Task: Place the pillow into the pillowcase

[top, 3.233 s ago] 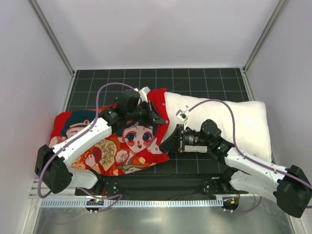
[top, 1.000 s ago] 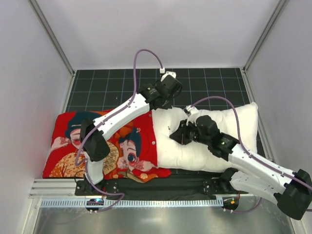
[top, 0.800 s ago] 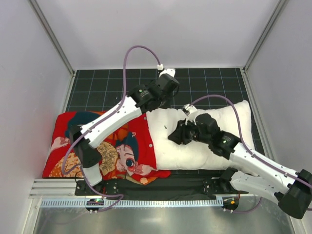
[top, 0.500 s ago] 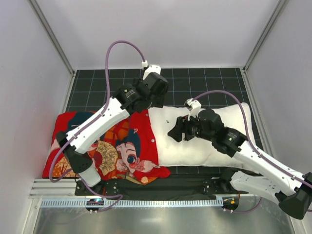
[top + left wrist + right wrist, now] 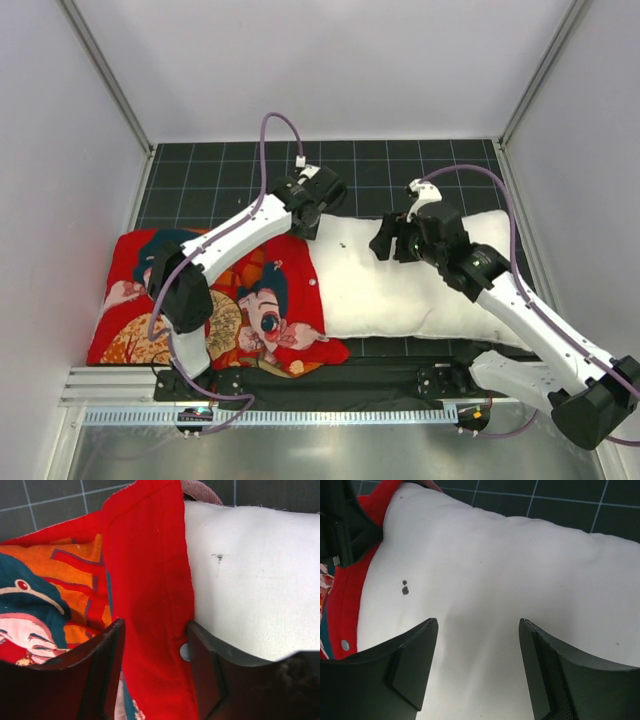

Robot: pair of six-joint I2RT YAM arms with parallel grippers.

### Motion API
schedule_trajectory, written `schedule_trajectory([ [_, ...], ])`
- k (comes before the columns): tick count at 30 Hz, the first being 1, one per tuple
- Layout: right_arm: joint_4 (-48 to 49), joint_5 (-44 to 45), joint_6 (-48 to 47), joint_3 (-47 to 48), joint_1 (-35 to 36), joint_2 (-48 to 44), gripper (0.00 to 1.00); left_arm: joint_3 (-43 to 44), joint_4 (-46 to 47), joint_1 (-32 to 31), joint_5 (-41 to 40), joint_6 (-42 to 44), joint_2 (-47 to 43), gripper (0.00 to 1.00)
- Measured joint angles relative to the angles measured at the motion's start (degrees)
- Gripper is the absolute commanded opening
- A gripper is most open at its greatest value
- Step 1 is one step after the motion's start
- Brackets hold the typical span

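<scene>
The white pillow lies across the gridded worktop, its 9 o'clock end tucked inside the red cartoon-face pillowcase, the rest bare toward 3 o'clock. The left end effector stands partly open astride the pillowcase's red hem, beside a silver snap. The right end effector hangs wide open over the pillow, gripping nothing, with dark specks at its 10 o'clock.

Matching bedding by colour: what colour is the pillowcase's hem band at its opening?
The pillowcase hem is plain red, clearest in the left wrist view.
</scene>
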Motion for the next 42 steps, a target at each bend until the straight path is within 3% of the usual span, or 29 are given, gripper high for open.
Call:
schedule_trajectory([
  [4, 1.11, -0.42, -0.04, -1.20, 0.02, 3.65, 0.73, -0.68, 1.81, 0.66, 0.48, 0.31, 0.85, 0.33],
  [7, 2.47, -1.05, -0.15, -1.77, 0.00, 7.37, 0.73, -0.68, 3.04, 0.85, 0.70, 0.98, 0.83, 0.31],
  [9, 3.52, -1.51, -0.20, -1.81, -0.13, 9.07, 0.73, -0.44, 3.26, 0.92, 0.85, 1.42, 0.87, 0.43],
  [10, 4.11, -1.73, -0.22, -1.86, -0.15, 9.66, 0.73, -0.02, 3.23, 0.98, 0.85, 1.53, 0.98, 0.61],
  [12, 5.03, -2.12, -0.22, -2.08, -0.15, 10.10, 0.73, 0.96, 2.99, 1.07, 0.87, 1.70, 1.49, 0.75],
  [15, 6.05, -2.58, -0.22, -2.54, -0.31, 10.10, 0.73, 1.29, 3.34, 1.29, 1.86, 1.27, 1.70, 0.83],
  [19, 6.64, -2.84, -0.22, -2.86, -0.37, 9.97, 0.73, 0.52, 4.74, 1.68, 4.33, 1.09, 1.60, 0.83],
  [25, 6.82, -3.15, -0.24, -2.95, -0.37, 9.62, 0.73, -0.28, 4.87, 2.23, 4.66, 0.76, 1.51, 0.69],
  [28, 6.88, -3.41, -0.22, -2.95, -0.37, 9.35, 0.73, -3.67, 6.27, 3.54, 5.57, -0.15, 0.31, 0.52],
  [32, 7.93, -4.76, -0.24, -2.95, -0.37, 9.40, 0.67, -6.03, 8.28, 5.51, 7.56, -1.05, -1.11, 0.12],
  [35, 8.90, -6.36, -0.44, -3.30, -0.35, 9.68, 0.56, -5.97, 8.74, 5.73, 8.52, -0.59, -1.79, 0.02],
  [37, 10.78, -8.39, -0.20, -4.13, -0.22, 10.29, 0.48, -5.49, 8.61, 5.51, 8.90, -0.20, -2.12, 0.01],
  [41, 15.04, -11.26, 0.44, -5.68, 2.49, 13.11, 0.04, -0.74, 6.75, 3.98, 8.57, 0.70, -1.99, 0.00],
  [42, 16.39, -11.85, 0.90, -5.88, 3.96, 14.32, 0.04, 1.36, 6.21, 3.19, 8.26, 1.18, -1.90, 0.00],
])
